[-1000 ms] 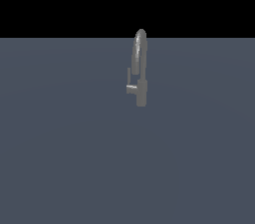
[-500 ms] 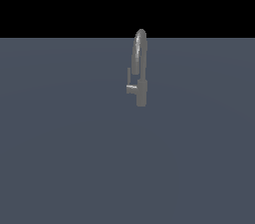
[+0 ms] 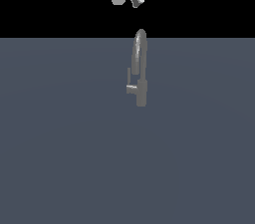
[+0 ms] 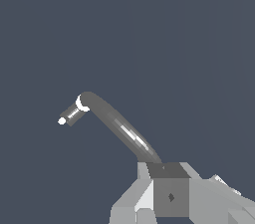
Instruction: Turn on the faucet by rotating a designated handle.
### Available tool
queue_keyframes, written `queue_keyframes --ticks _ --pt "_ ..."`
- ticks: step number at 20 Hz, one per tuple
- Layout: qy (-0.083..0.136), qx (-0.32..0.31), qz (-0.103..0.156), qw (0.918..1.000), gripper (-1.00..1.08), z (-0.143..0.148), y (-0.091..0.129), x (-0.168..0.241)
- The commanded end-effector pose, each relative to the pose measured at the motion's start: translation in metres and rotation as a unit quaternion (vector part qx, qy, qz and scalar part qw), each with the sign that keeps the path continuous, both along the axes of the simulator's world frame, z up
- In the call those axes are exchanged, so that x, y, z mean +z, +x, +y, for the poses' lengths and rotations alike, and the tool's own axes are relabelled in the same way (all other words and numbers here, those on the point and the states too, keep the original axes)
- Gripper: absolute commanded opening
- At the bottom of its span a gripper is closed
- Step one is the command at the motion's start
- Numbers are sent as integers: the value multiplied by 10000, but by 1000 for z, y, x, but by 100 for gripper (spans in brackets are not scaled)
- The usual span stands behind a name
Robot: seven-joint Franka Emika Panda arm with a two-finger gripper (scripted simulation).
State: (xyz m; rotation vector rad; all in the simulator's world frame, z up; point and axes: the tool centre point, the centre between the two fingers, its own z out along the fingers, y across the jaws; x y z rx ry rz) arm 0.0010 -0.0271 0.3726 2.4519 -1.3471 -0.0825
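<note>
The grey faucet [image 3: 141, 93] stands upright in the middle of the exterior view, its arched spout [image 3: 139, 51] rising above the body. The handle [image 3: 130, 85] juts from the body toward the exterior view's left as a short stub with a slim upright rod. My white gripper [image 3: 133, 1] hangs above the spout's top, apart from it, touching nothing. The wrist view looks down on the curved spout [image 4: 119, 128] and its body end [image 4: 72, 114]. There my gripper [image 4: 168, 194] covers the spout's outlet end, and the handle is in view. Its finger gap is unclear.
A flat blue-grey surface [image 3: 60, 158] carries the faucet and spreads across the lower part of the exterior view. Behind it the background is black. Nothing else stands near the faucet.
My gripper has come down from the top edge of the exterior view: absent one second ago, only its tips half a second ago, now well in view above the spout. The faucet is unchanged.
</note>
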Motion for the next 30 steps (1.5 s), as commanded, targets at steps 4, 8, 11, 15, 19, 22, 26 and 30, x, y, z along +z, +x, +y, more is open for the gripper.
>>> queue_keyframes --ticks 4,8,11,15,19,22,26,30 --pt "-459 -571 -49 9973 -100 -1 26 -32" --pt "-816 -952 -118 9920 -100 -1 43 -56" --pt "-1094 -1219 -190 9863 -100 -1 56 -75" --pt "-1474 -1549 -318 9764 -100 0 70 -101" --pt "-1858 -1845 -481 9639 -100 2 84 -127" --pt "-2146 -2045 -628 9530 -100 3 93 -146" --pt "-2488 -2260 -834 9381 -100 6 103 -171" --pt "-2747 -2406 -1016 9254 -100 8 110 -190"
